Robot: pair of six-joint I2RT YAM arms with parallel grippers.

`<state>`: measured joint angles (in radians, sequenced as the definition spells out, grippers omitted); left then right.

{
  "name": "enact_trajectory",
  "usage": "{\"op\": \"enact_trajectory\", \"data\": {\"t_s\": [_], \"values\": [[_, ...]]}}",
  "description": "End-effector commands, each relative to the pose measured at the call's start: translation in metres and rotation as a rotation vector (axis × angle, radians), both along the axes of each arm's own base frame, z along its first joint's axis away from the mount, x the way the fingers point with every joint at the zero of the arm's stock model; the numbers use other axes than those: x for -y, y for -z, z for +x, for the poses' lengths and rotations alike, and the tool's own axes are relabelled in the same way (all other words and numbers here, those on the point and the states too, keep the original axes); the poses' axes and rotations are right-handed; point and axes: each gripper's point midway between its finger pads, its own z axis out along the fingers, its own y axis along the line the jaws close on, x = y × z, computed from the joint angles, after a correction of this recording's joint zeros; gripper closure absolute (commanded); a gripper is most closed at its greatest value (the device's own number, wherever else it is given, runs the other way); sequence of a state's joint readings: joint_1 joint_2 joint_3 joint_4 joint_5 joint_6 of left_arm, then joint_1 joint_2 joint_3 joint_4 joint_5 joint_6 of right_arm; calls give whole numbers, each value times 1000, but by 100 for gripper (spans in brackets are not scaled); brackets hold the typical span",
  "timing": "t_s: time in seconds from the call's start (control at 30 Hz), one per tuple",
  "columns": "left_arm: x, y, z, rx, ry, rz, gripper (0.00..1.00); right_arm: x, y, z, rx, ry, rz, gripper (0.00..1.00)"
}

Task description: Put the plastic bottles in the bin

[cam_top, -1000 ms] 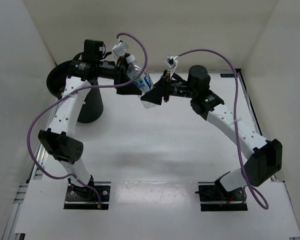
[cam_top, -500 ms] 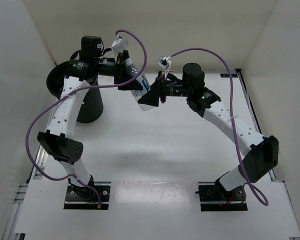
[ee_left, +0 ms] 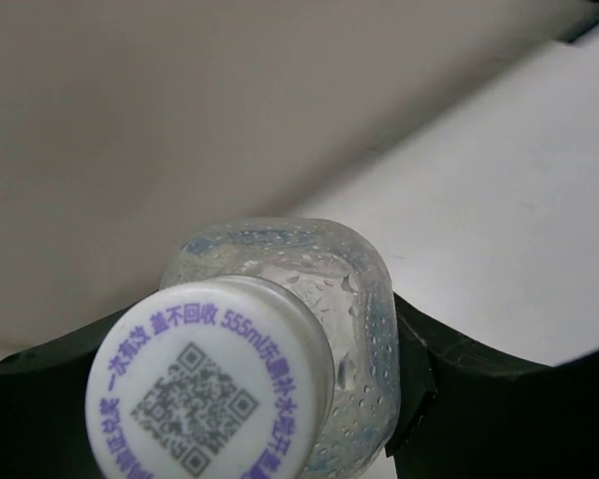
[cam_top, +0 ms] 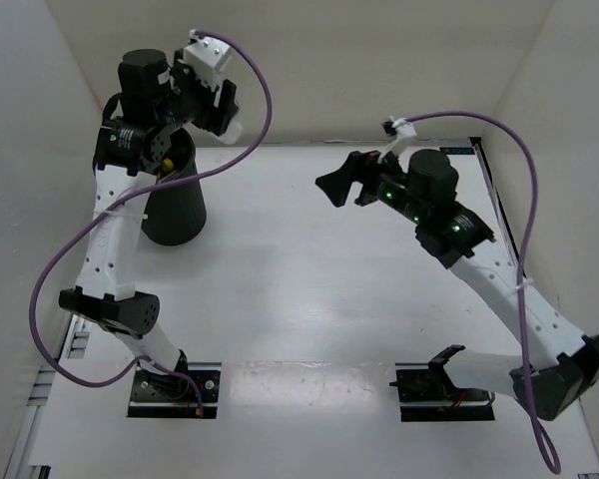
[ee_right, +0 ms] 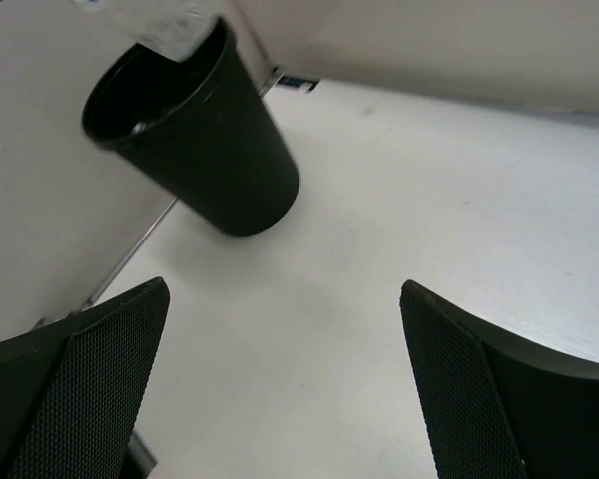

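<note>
Left pincer (ee_left: 280,399) pinches a small clear plastic bottle (ee_left: 314,274) by the body, one black finger (ee_left: 479,399) pressed on each side. The round white cap (ee_left: 215,384), printed with purple text and a QR code, faces the wrist camera. Droplets inside the bottle wall. Left arm is raised high. The tall round black plastic bin (cam_top: 175,210) stands upright below this pincer and slightly to its left, mouth open upward. From the right wrist view a bit of clear plastic shows just over the bin's rim, part of the bottle held by the left pincer.

Right pincer (cam_top: 337,185) is spread wide, holding nothing, and hangs above the white surface (cam_top: 309,279). The bin is well apart from it, ahead and off to its left.
</note>
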<state>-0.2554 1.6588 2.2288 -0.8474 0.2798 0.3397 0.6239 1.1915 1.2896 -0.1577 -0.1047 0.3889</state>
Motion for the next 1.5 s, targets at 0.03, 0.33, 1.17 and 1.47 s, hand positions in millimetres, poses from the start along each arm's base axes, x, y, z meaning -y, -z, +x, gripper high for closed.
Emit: {"op": "enact_trajectory", "data": {"t_s": [0.03, 0.33, 1.17, 1.47], "values": [[-99, -65, -4, 237, -463, 169, 89, 29, 22, 16, -27, 173, -71, 0], [-169, 32, 21, 22, -610, 264, 89, 37, 57, 12, -120, 204, -130, 0], [-208, 7, -28, 33, -712, 102, 0, 57, 68, 1, -137, 244, -195, 0], [-189, 178, -129, -328, -480, 359, 0, 175, 147, -2, -472, 640, -302, 0]]}}
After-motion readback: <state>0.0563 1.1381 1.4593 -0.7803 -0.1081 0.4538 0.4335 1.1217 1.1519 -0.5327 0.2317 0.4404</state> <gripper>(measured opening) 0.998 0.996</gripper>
